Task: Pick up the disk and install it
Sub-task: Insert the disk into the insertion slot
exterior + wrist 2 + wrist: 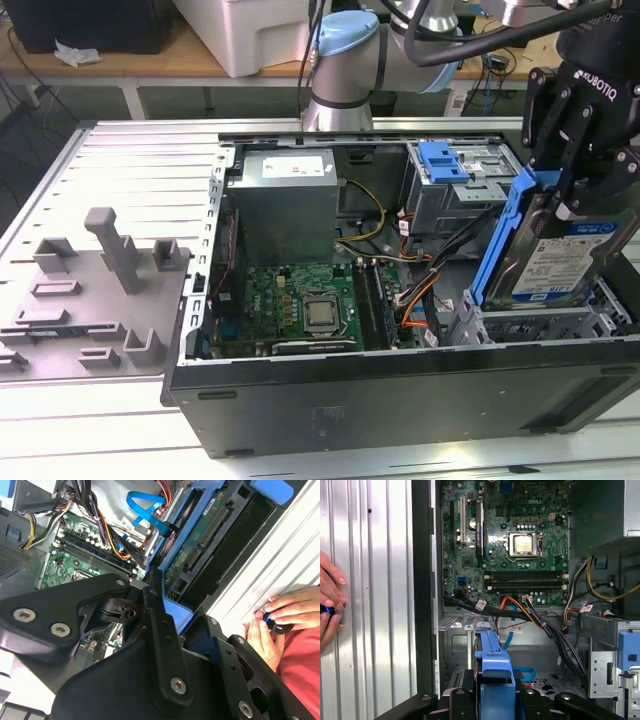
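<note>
The disk [562,262], silver with a white-and-blue label and a blue bracket [500,235] along its edges, hangs tilted over the drive bay [530,322] at the exterior view's right end of the open computer case [400,395]. Its lower edge is at the bay's rim; whether it touches I cannot tell. My gripper [566,192] is shut on the disk's upper part from above. In the second wrist view the disk [202,542] shows edge-on beyond my black fingers [157,617]. In the first wrist view its blue bracket [495,667] sits between the fingers, above the bay floor.
Inside the case lie a motherboard [300,300], a grey power-supply box [285,200], a grey cage with a blue latch [448,168] and loose cables [420,285]. A grey fixture plate [95,295] sits on the slatted table. A person's hands [282,615] rest near the case.
</note>
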Tool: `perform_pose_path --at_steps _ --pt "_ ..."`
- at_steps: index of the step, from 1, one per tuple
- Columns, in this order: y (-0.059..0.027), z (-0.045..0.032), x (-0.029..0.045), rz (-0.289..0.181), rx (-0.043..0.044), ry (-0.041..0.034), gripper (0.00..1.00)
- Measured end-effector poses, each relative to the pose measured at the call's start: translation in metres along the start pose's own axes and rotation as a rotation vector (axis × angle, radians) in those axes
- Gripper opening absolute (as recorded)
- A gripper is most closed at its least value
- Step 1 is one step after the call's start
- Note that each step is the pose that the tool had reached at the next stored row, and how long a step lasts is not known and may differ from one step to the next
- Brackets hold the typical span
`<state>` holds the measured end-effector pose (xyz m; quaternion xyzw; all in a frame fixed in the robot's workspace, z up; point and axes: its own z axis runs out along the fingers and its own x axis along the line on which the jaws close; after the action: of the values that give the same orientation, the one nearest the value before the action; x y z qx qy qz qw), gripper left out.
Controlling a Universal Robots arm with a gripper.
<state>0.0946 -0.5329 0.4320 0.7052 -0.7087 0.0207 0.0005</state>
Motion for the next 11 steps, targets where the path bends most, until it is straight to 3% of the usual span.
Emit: perform_pose_path --at_steps 11 --pt "-0.0002 -0.0083 0.0002 0.003 -0.0002 0.0009 0.36"
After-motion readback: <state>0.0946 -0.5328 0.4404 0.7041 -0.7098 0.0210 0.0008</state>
